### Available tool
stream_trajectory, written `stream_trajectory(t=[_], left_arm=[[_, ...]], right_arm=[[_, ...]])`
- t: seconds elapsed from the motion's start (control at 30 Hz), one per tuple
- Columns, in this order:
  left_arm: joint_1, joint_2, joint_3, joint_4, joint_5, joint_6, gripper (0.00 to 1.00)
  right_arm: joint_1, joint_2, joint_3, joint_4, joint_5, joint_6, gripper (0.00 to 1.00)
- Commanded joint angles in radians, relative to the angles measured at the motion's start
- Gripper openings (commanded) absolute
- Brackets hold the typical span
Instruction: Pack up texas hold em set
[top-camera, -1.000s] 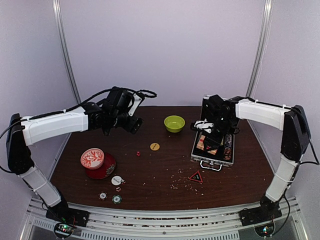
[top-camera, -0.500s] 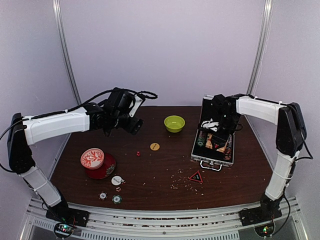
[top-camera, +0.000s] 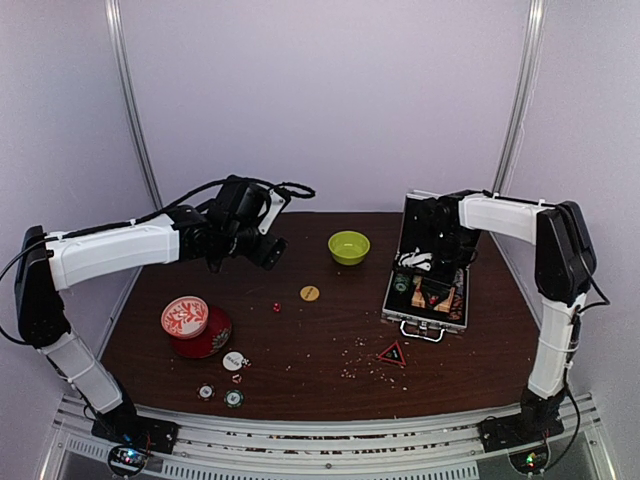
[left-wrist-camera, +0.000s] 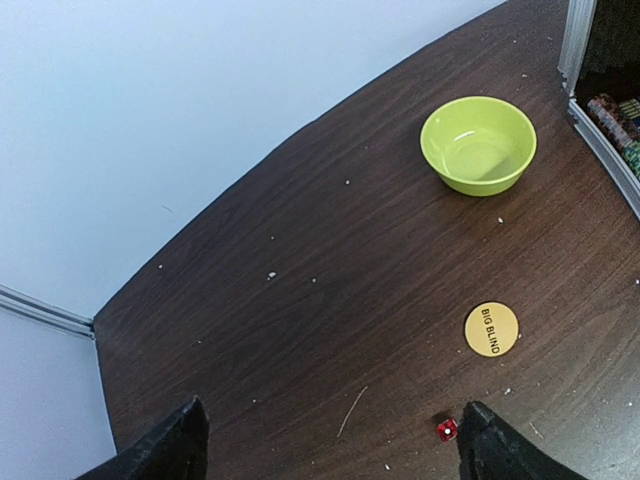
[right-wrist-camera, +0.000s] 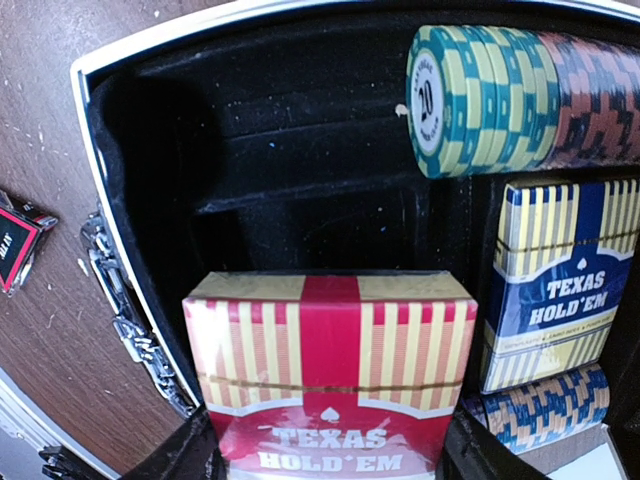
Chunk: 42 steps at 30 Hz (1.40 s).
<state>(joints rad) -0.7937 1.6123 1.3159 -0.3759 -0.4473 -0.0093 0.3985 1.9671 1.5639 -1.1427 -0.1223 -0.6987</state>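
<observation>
The right arm (top-camera: 510, 220) was extended over the open silver case (top-camera: 424, 321), wrist bent downward, its gripper (right-wrist-camera: 330, 445) clamped on the red deck (right-wrist-camera: 330, 350). The left arm (top-camera: 110, 250) stood well left of the case, its raised gripper (left-wrist-camera: 332, 410) spread wide and holding nothing.

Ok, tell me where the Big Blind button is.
Top view: the yellow Big Blind button lies near the centre, in front of the lime-green bowl, a red die just to its left.

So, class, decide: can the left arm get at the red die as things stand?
Probably yes: its end effector hangs open above the table, and the red die lies uncovered almost between its fingers.
</observation>
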Motion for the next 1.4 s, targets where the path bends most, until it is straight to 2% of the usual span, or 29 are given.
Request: stream_trajectory(t=[0.0, 0.57, 0.67, 0.8, 1.0, 1.37], left_arm=[[-0.002, 0.013, 0.021, -0.003, 0.015, 0.009, 0.88], [-0.002, 0.018, 0.020, -0.004, 0.015, 0.015, 0.88], [-0.002, 0.019, 0.020, -0.003, 0.015, 0.017, 0.88], [-0.003, 0.020, 0.019, -0.003, 0.016, 0.018, 0.88], [-0.003, 0.024, 0.023, -0.008, 0.042, 0.019, 0.88], [-0.003, 0.015, 0.023, -0.010, 0.042, 0.019, 0.88]], right_arm=[[0.013, 0.020, 0.040, -0.027, 0.009, -0.015, 0.60], [0.042, 0.095, 0.095, -0.055, 0.060, -0.029, 0.62], [0.042, 0.097, 0.096, -0.058, 0.061, -0.034, 0.66], [0.042, 0.077, 0.094, -0.058, 0.057, -0.045, 0.77], [0.037, 0.042, 0.130, -0.090, 0.037, -0.050, 0.83], [-0.006, 0.011, 0.127, -0.090, 0.059, -0.032, 0.74]])
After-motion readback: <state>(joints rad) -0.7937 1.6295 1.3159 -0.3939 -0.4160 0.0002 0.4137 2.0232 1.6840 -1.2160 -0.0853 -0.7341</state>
